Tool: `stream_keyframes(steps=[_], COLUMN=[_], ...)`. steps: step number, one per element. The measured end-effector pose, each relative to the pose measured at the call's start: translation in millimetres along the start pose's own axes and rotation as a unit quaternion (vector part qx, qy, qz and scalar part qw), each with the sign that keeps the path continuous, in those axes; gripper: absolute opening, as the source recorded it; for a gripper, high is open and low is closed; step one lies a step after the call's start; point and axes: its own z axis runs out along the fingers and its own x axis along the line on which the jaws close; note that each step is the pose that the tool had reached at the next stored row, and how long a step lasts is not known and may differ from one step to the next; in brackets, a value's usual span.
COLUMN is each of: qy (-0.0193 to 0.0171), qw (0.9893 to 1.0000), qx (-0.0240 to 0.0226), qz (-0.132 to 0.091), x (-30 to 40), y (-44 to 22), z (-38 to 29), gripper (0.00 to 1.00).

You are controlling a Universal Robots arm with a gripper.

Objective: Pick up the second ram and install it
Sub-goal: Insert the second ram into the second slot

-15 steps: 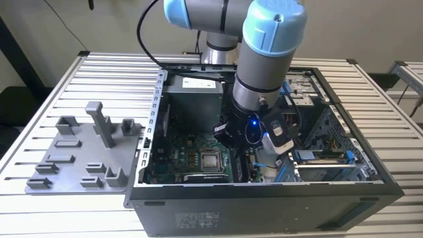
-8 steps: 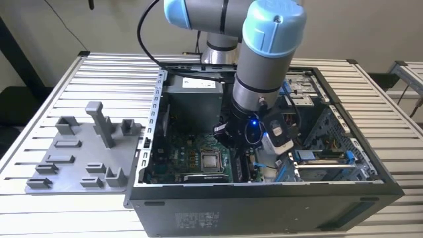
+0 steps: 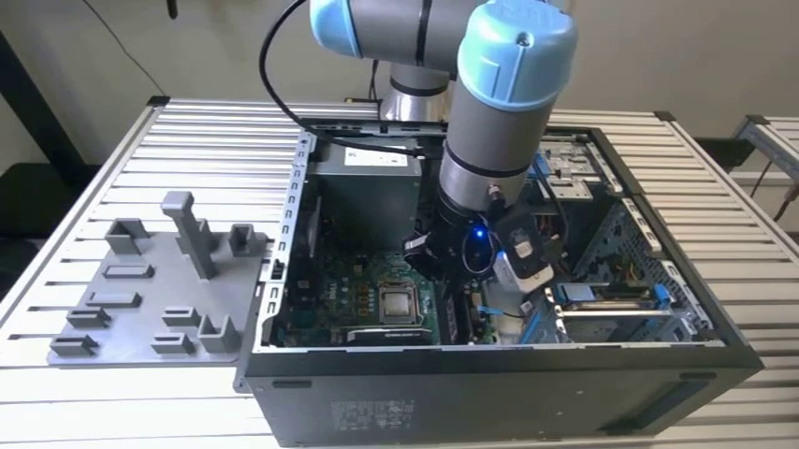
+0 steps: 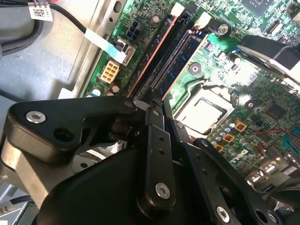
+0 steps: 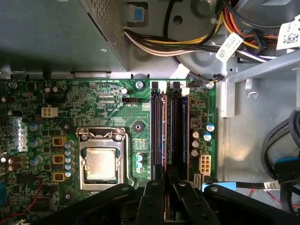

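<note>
"Where's the arm [image 3: 500, 122] got to?"

"Down inside the case [image 3: 500, 402], over the board [image 5: 108, 103]. The grey tray [image 3: 75, 351] beside it on the table [image 3: 699, 187] looks bare of sticks."

"And the gripper [image 5: 166, 180]?"

"Right above the slots [image 5: 157, 126]. Its jaws are drawn almost together, with a thin brownish strip between them. I take that for the ram [image 5: 167, 208] held edge-on, though I can't swear to it."

"What could go wrong?"

"If the stick sits tilted or off the slot's line, pressing could jam it or strain the board. A closed latch at either end would stop it too. I can't make the latches out."

"Anything in the way?"

"A seated stick [image 5: 184, 126] stands just beside the free slots, so a sideways drift would knock it. The socket [image 5: 101, 164] lies on the other side. The cables [image 5: 187, 44] bunch near the slots' far end, apart from the gripper."
</note>
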Motion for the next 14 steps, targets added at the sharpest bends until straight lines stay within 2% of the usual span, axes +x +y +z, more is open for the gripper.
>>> stream_keyframes(steps=[11, 14], qy=[0.0, 0.0], qw=[1.0, 1.0], qx=[-0.0012, -0.0031], qz=[0.0, 0.0], x=[0.0, 0.0], y=[-0.1, 0.0], z=[0.5, 0.6], gripper=[0.14, 0.14])
